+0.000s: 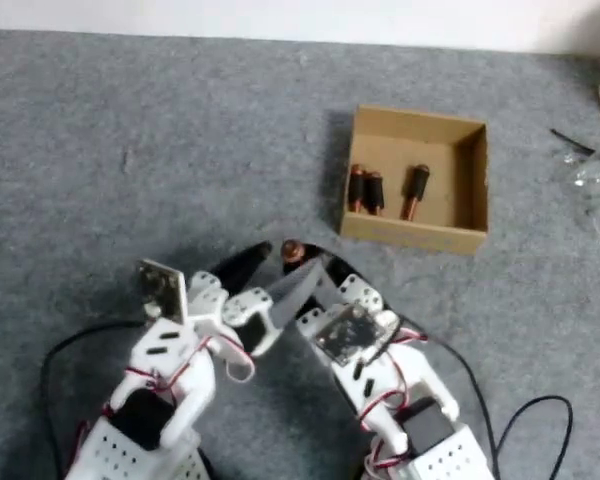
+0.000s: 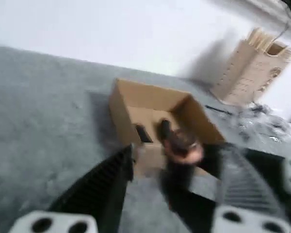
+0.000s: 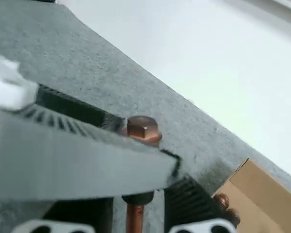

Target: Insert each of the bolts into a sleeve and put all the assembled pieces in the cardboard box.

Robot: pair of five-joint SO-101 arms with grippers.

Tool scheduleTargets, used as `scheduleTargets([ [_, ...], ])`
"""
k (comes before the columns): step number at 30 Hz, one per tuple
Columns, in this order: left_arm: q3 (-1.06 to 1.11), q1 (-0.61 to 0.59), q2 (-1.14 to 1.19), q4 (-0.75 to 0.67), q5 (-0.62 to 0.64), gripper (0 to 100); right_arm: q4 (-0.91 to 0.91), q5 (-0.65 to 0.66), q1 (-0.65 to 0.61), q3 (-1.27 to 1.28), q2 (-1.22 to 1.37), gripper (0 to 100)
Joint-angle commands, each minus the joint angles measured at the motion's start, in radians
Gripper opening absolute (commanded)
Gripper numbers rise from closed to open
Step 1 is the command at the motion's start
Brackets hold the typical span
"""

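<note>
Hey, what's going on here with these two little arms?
Two small robot arms meet over the grey table. The right gripper appears to hold a copper bolt upright, while the left gripper sits open around it. Three assembled pieces already lie in the cardboard box nearby.

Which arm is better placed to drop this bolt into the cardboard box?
Right. The right hand grips the bolt, and that arm sits nearer the cardboard box; the left hand stands open.
</note>
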Motion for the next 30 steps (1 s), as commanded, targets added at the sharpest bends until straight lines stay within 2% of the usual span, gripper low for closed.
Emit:
scheduleTargets([
  [1,-0.024,-0.143,-0.005,-0.023,0.135,36,-0.024,0.009,0.007,0.133,-0.021,0.5],
  [4,-0.077,-0.338,-0.005,-0.046,0.302,36,-0.024,0.009,0.008,0.133,-0.021,0.5],
  [7,-0.11,-0.463,-0.005,-0.043,0.419,36,-0.025,0.009,0.019,0.133,-0.021,0.5],
  [12,-0.087,-0.47,-0.005,-0.046,0.43,36,-0.027,0.009,0.03,0.131,-0.021,0.5],
  [14,-0.054,-0.45,-0.005,-0.048,0.364,36,-0.027,0.009,0.03,0.131,-0.021,0.5],
  [20,0.027,-0.283,-0.005,-0.043,0.06,35,-0.053,0.003,0.074,0.131,-0.019,0.5],
  [23,0.027,-0.272,-0.005,-0.041,-0.011,25,-0.056,0.003,0.104,0.131,-0.021,0.5],
  [26,0.027,-0.291,-0.005,-0.046,-0.055,4,-0.056,0.002,0.119,0.131,-0.021,0.5],
  [27,0.027,-0.302,-0.005,-0.048,-0.078,0,-0.056,0.002,0.119,0.131,-0.018,0.5],
  [29,0.027,-0.308,-0.005,-0.041,-0.103,4,-0.056,0.002,0.119,0.131,-0.013,0.5],
  [30,0.027,-0.312,-0.005,-0.037,-0.104,3,-0.056,0.002,0.119,0.131,-0.013,0.5],
])
